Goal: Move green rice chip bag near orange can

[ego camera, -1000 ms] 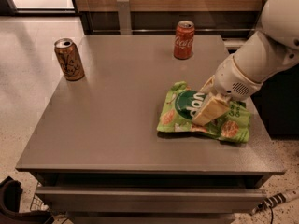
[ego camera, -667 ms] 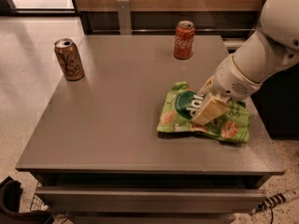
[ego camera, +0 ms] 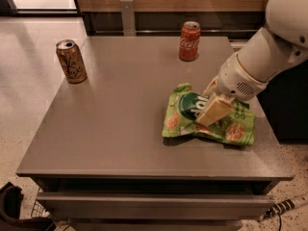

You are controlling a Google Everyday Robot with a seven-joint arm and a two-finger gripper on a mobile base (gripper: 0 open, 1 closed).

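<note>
Gripper (ego camera: 210,115) down on bag (ego camera: 174,121), right side of table (ego camera: 110,134); fingers apparently pinching bunched middle, ready to carry. Orange can (ego camera: 71,61) far left, well apart. Red can (ego camera: 189,41) far centre.

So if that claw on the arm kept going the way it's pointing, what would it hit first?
The gripper points down at the green rice chip bag lying on the table, so the bag comes first. Whether it touches the bag now is hard to tell.
</note>
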